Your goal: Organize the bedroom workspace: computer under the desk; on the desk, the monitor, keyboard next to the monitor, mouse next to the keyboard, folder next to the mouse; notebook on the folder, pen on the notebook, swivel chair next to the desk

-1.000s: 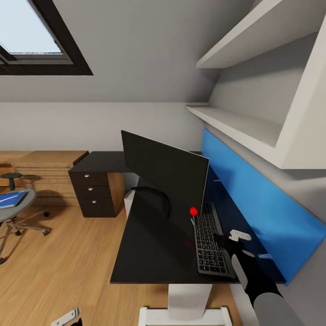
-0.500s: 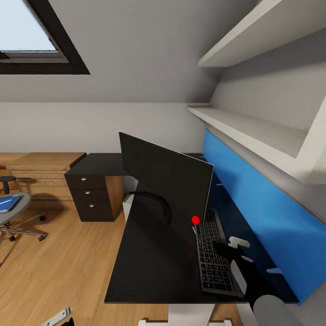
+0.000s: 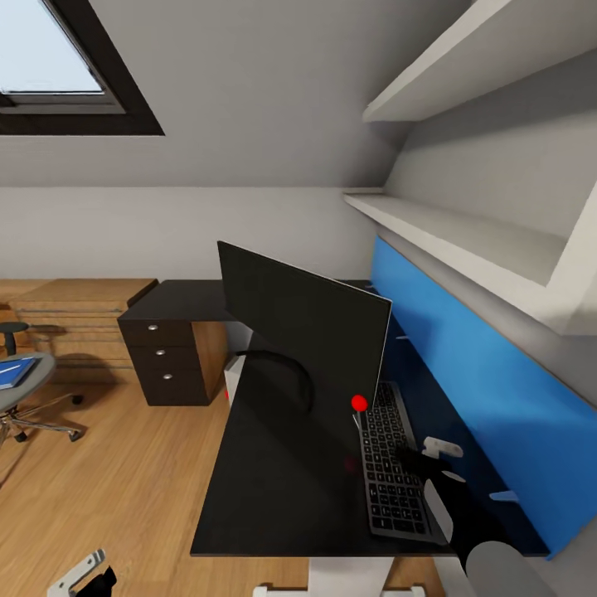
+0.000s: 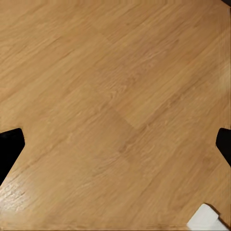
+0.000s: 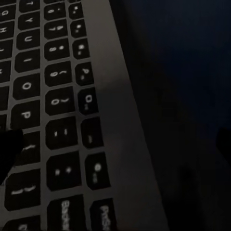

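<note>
- The keyboard point(image 3: 391, 462) lies flat on the black desk point(image 3: 274, 481), between the monitor point(image 3: 303, 327) and the blue back panel point(image 3: 481, 398).
- The right gripper point(image 3: 424, 453) hangs over the keyboard's edge nearest the panel, jaws spread wide with nothing between them; the right wrist view looks down on the keys point(image 5: 53, 120).
- The left gripper point(image 3: 79, 575) is low over the wooden floor point(image 4: 115, 96), jaws apart and empty.
- The swivel chair point(image 3: 21, 385) stands well apart from the desk, a blue folder point(image 3: 12, 371) on its seat.
- A dark three-drawer unit point(image 3: 170, 352) stands past the desk's far end.

Right hand point(image 3: 424, 454) reaches forward, fingers spread; left hand point(image 3: 79, 574) hangs low.
</note>
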Controlling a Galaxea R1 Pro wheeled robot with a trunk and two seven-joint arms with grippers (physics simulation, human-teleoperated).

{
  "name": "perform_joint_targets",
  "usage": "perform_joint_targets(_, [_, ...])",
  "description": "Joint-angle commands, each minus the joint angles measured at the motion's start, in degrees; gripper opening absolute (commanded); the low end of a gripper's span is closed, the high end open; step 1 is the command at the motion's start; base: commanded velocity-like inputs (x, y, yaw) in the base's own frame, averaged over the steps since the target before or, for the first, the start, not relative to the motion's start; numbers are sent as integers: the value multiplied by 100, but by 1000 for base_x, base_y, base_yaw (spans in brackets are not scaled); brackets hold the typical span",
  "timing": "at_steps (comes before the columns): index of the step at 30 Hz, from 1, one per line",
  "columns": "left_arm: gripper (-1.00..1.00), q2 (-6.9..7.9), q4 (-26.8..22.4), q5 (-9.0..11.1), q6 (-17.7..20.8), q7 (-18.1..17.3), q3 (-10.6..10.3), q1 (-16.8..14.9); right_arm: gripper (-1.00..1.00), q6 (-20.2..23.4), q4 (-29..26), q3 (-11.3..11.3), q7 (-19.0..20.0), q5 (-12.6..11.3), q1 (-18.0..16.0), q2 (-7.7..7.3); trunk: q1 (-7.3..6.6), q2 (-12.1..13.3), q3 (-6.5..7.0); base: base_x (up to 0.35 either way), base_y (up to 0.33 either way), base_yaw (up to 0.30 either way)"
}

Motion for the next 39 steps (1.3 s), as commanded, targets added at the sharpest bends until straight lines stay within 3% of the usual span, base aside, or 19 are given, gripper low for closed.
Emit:
perform_joint_targets(1, [100,5,-6,58,55,10,2,-5,100,32,-7,3,-18,-6,-2,-2,23,-46,-25,0,0,0])
perform_joint_targets(7, [100,2,-15,51,183,10,25,-5,100,32,-1,3,-20,27,-2,-6,155,-286,-133,0,0,0])
perform_joint_targets(24, [100,-10,7,-15,161,-33,-14,-7,100,32,-10,21,-9,28,-2,-10,155,-286,-133,95,0,0])
perform_joint_targets(29, [100,-22,10,-352,156,-30,-12,-8,100,32,-8,21,-11,29,-2,-13,155,-286,-133,127,0,0])
perform_joint_targets(34, [100,-24,-1,-416,158,-20,5,-7,100,39,-9,21,0,29,-2,-15,155,-286,-133,22,0,0])
perform_joint_targets(39, [100,-25,-7,-432,152,-16,9,-6,100,38,-60,26,24,18,-2,-17,264,-487,-223,1,0,0])
